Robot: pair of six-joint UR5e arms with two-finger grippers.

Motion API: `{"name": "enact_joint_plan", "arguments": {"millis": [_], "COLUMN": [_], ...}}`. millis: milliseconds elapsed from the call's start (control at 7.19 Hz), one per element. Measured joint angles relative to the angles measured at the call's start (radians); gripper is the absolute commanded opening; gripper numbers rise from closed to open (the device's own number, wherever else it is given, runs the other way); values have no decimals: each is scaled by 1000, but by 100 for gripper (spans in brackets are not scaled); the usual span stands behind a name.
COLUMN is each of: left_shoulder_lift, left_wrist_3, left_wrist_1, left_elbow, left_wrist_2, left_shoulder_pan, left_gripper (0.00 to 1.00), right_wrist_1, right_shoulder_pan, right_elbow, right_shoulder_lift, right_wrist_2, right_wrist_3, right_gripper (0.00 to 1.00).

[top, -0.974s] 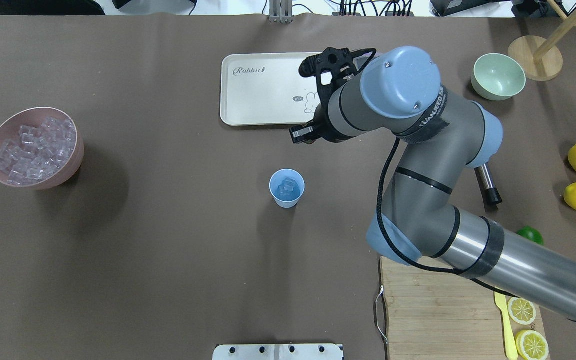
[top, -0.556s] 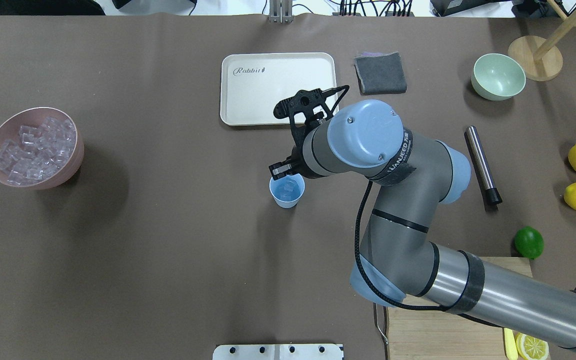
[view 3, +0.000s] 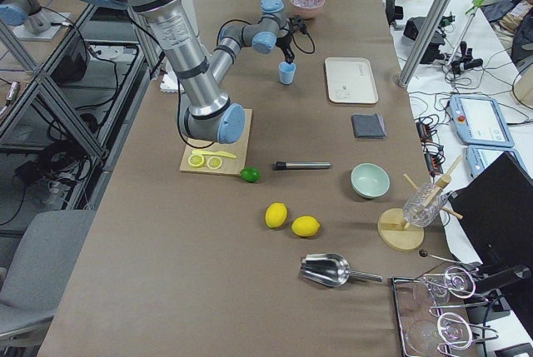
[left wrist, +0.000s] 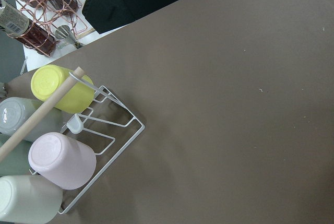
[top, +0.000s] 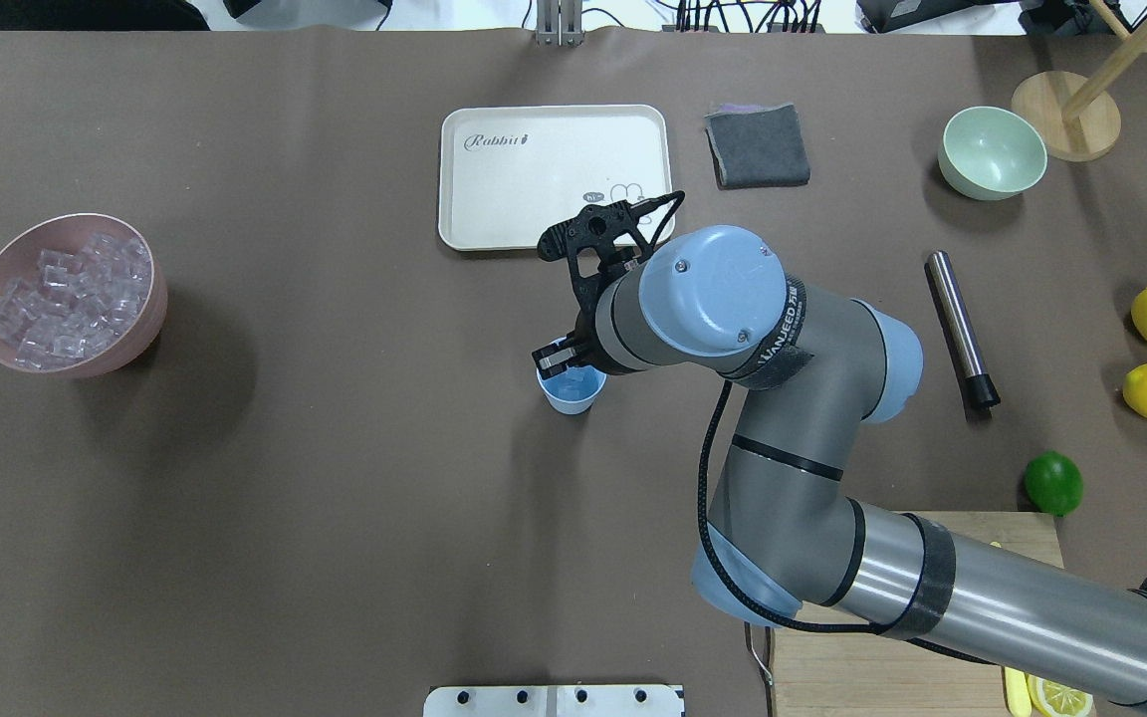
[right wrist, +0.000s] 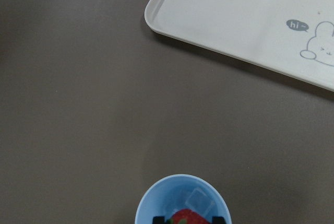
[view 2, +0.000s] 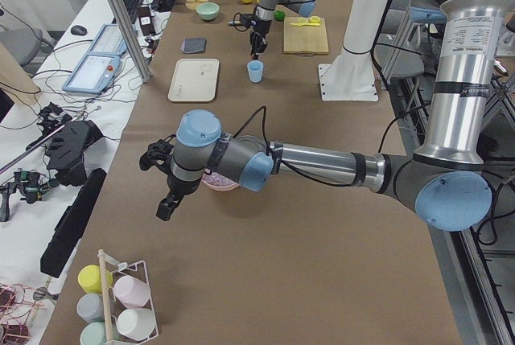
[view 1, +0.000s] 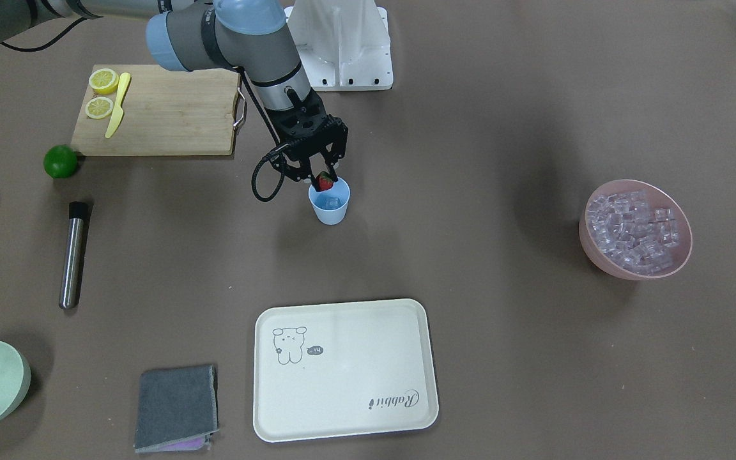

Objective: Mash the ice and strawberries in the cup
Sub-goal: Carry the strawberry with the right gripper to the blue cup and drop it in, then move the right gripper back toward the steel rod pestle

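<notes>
- Right gripper (view 1: 324, 178) is clamped on the strawberry (view 1: 325, 183), one finger on each side, right at the mouth of the cup (view 1: 331, 214). Presumably this is so a release drops it straight in.
- Ice (view 1: 333, 203) already lies in the cup bottom. The main heap sits in the pink bowl (view 1: 598, 260), well apart.
- Steel muddler (view 1: 72, 255) lies untouched, so mashing has not begun.
- Left gripper (view 2: 165, 204) hangs far from the cup. Cannot tell if its fingers are parted or closed.

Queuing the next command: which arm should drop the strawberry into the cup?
Right: the right gripper holds the strawberry over the cup; the left gripper hangs far off beyond the pink bowl.
</notes>
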Motion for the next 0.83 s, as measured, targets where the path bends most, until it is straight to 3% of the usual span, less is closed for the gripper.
{"name": "enact_joint_plan", "arguments": {"millis": [139, 835], "left_shoulder_lift": [1, 2], "left_wrist_3": [0, 0], "left_wrist_1": [-3, -6], "left_elbow": [1, 2], "left_wrist_2": [0, 1], "left_shoulder_pan": [0, 1], "left_gripper": [97, 97], "right_wrist_1": [8, 41], "right_shoulder_pan": [0, 49], "right_elbow": [-8, -20], "right_shoulder_lift": [0, 0], "right_wrist_2": [0, 44], "right_wrist_3": [0, -4], "right_gripper": [98, 100]}}
